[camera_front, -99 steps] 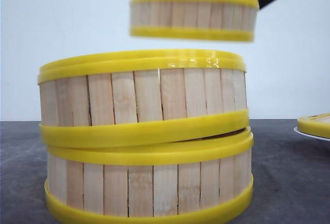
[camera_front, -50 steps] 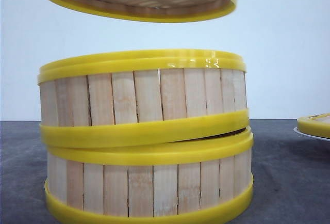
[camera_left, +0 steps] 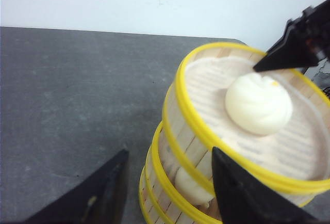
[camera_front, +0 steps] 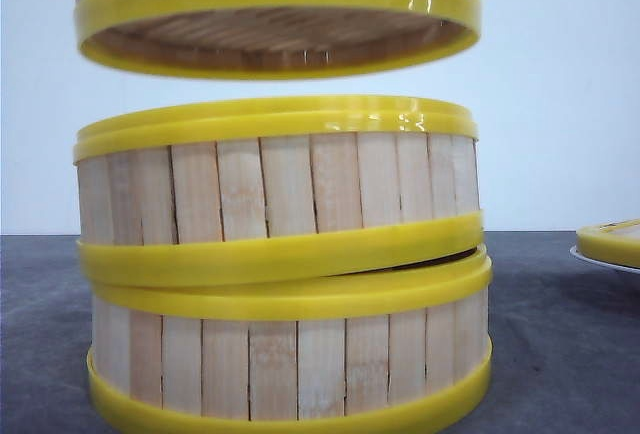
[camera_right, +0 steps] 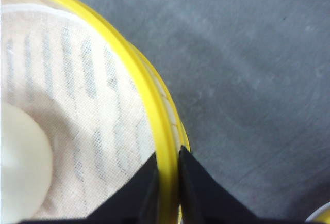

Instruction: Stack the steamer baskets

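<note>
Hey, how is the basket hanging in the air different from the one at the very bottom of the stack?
The top basket hangs clear of the stack, pinched at its rim by the right pincer; the bottom basket rests on the table, bearing the middle basket. The front view shows the top basket's slatted underside but only the bottom basket's outer wall. Both have pale bamboo slats and yellow rims.

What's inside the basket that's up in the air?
The top steamer basket holds one white bun on a pale liner. The basket beneath shows part of another bun; the rest of it is covered. The right end effector pinches the top rim.
</note>
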Controlling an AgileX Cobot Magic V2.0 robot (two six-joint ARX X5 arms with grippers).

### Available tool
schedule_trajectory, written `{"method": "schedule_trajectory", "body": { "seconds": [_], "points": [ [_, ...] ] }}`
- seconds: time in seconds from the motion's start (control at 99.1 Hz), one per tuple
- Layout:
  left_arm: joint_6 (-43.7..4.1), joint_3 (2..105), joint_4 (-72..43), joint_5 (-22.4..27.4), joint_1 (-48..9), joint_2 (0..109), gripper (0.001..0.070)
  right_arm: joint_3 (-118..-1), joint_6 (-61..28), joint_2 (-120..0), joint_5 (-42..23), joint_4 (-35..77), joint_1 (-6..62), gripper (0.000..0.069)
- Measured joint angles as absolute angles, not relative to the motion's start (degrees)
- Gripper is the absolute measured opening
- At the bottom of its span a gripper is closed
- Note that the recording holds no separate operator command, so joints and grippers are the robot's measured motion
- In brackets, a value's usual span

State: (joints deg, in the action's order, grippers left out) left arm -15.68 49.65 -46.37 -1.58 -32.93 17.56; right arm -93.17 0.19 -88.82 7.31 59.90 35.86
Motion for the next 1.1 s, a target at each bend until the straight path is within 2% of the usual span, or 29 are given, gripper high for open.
{"method": "schedule_trajectory", "body": {
  "seconds": [0.414, 0.999, 1.049, 1.1],
  "points": [
    [-15.7, 49.6, -47.6, -1.6, -32.9, 17.6, 0.03, -86.7, 0.3, -89.0, 7.0, 53.8, 35.9, 0.0033],
    [-15.5, 49.6, -47.6, -1.6, -32.9, 17.6, 0.03, -86.5, 0.2, -90.7, 7.1, 54.9, 35.9, 0.0034],
    [-15.4, 49.6, -47.6, -1.6, -32.9, 17.6, 0.03, -86.5, 0.2, -90.7, 7.1, 55.4, 35.8, 0.0055],
    [-15.4, 49.6, -47.6, -1.6, -32.9, 17.6, 0.03, -86.5, 0.2, -90.7, 7.3, 55.6, 35.8, 0.0125]
  ]
}}
